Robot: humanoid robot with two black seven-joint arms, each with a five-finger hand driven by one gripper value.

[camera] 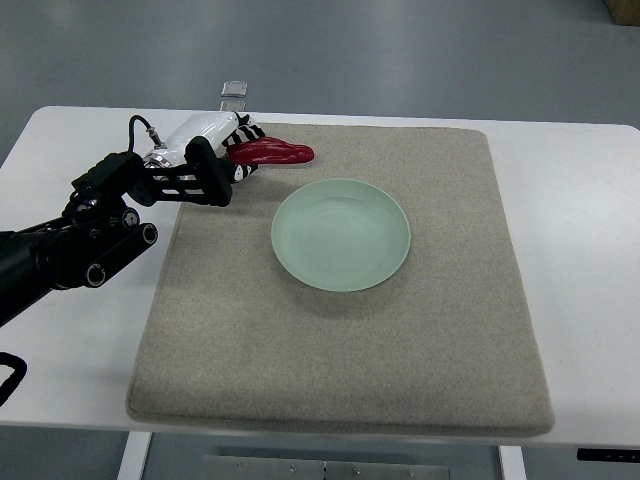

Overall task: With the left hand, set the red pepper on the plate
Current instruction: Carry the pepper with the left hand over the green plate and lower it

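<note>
Item: long, glossy red pepper (pixel 272 152), slightly curved, lying near the far-left part of a rectangular grey-beige felt mat (pixel 340 370). Its stem end sits inside the left hand (pixel 226 150); its tip points right, toward the mat's middle.

Item: left hand, white shell with black-and-white banded fingers (pixel 244 132), on a black arm entering from the left edge. The fingers are curled round the pepper's left end and appear to have hold of it; whether the pepper is lifted or rests on the mat cannot be told from this view. Gripping one end leaves most of the pepper's length free, which should let it be laid down without the hand crowding the dish.

Item: round, shallow, pale green ceramic plate (pixel 341 234), at the mat's centre, nothing on it. It lies just to the right of and nearer than the pepper, close but apart.

Item: white worktop (pixel 590 220), carrying the mat; the mat likely keeps plate and pepper from sliding.

Item: right hand, not in view.

Status, as a judgement: pepper grasped, not yet on the plate; the remaining move is a short carry rightward and toward the robot.
</note>
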